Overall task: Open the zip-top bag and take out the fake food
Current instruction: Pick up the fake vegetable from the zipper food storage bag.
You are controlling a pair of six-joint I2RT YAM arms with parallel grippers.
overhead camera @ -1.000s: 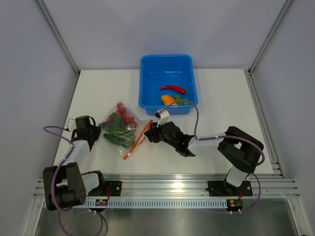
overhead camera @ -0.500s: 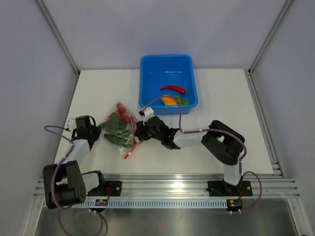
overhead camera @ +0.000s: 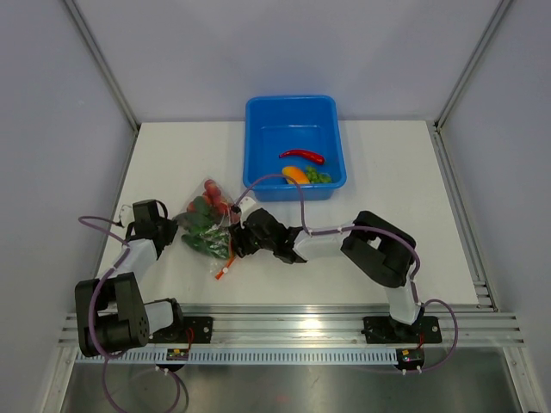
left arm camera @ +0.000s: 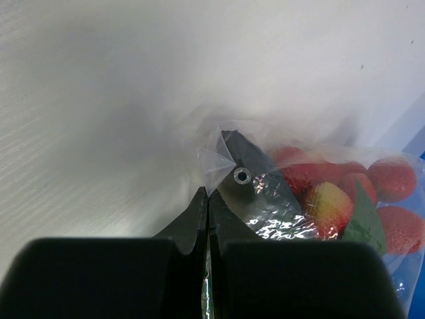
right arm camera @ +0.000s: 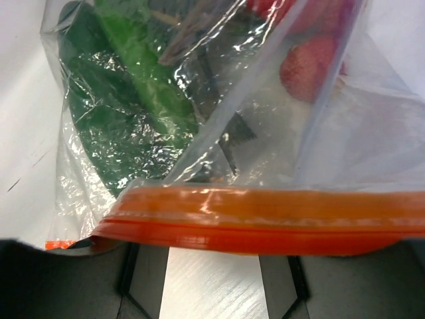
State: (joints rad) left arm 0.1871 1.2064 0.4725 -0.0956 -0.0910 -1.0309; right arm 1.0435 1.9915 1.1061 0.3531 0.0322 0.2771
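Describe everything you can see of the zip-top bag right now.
The zip-top bag is clear, crinkly plastic with an orange-red zip strip along its mouth. It lies on the white table, mouth toward the right arm. Green vegetables and red berry-like pieces are inside. The left gripper is shut on the corner opposite the mouth; the right gripper stands open at the zip strip. Whether the mouth is sealed is unclear.

The zip-top bag (overhead camera: 207,228) is clear, glinting plastic with an orange-red zip strip (right arm camera: 265,219). Inside it are dark and bright green vegetables (right arm camera: 126,100) and red and yellow balls (left arm camera: 325,199). The bright blue tub (overhead camera: 293,129) holds a red chili (overhead camera: 301,156) and an orange-yellow pepper (overhead camera: 295,174). The surface (overhead camera: 387,198) is white.
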